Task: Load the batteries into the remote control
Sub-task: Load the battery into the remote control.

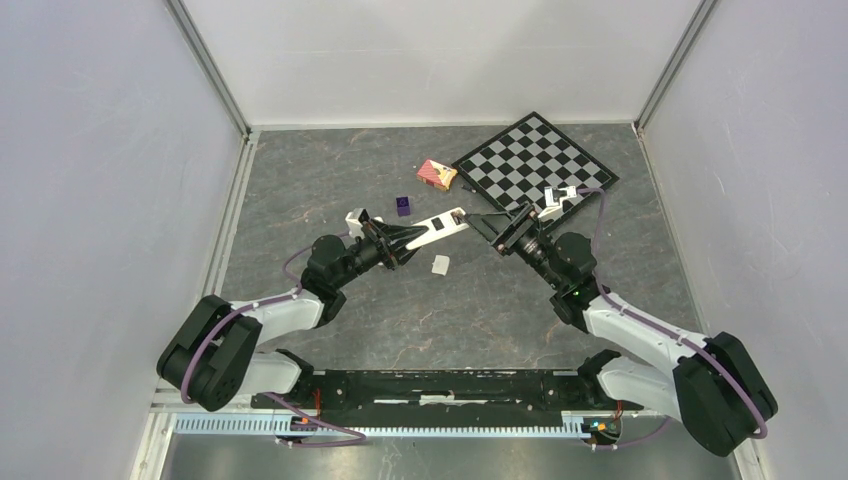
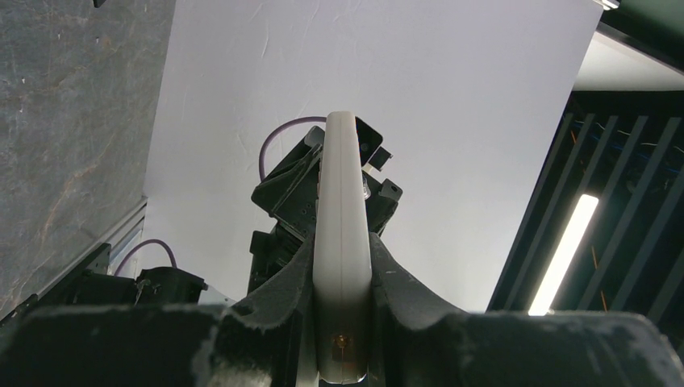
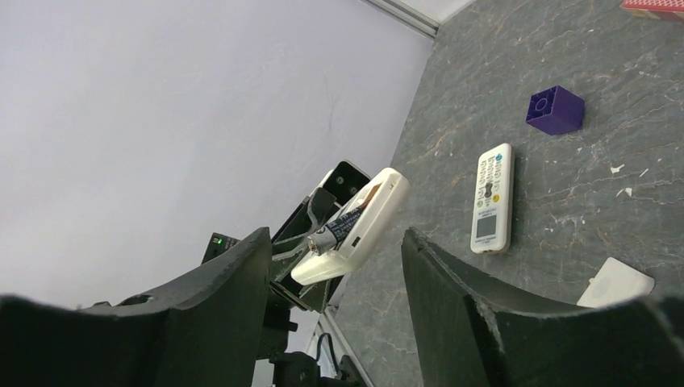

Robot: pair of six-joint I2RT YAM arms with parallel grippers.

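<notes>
Right wrist view has it plainly: the slim cream-coloured remote control (image 3: 355, 226) is up off the bench, its open back turned to this camera, and one dark purple-blue battery with a metallic tip (image 3: 335, 230) lies in the bay. The left gripper (image 2: 342, 282) has it. In the left wrist view the remote stands edge-on, with the black fingers (image 2: 274, 310) clenched against both flat sides near its lower end.

The right gripper (image 3: 332, 242) faces the remote's free end with its fingers (image 3: 218, 306) spread apart and nothing between them; the remote sits just beyond the tips.

Down on the grey stone-patterned bench (image 1: 330, 180), a second white remote with buttons (image 3: 492, 197) lies face up. A small purple cube block (image 3: 555, 110) is near its far end, and a small flat white panel (image 3: 617, 282) lies off its near end. Farther back sit a black-and-white checkerboard (image 1: 535, 160) and a red-orange box (image 1: 436, 174) just beside it.
</notes>
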